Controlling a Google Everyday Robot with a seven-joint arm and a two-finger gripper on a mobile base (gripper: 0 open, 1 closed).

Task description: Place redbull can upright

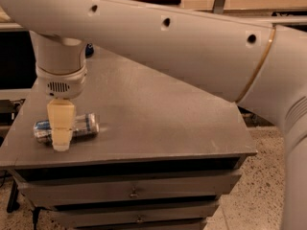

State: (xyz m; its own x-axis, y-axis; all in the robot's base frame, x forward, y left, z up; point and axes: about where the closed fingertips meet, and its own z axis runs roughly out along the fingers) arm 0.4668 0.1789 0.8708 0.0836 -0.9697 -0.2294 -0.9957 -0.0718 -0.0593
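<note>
The redbull can (81, 125), slim, silver and blue, lies on its side near the front left of the grey table top (158, 114). My gripper (61, 142) hangs straight down from the white arm over the middle of the can. Its cream finger (61, 123) stands in front of the can and hides the can's middle. The fingertip hangs clear above the table surface beside the can.
The big white arm (182, 37) crosses the upper part of the view and hides the back of the table. A dark blue object (89, 51) peeks out behind the wrist at the back left. Drawers (134, 191) sit under the table top. The table's front edge is close to the can.
</note>
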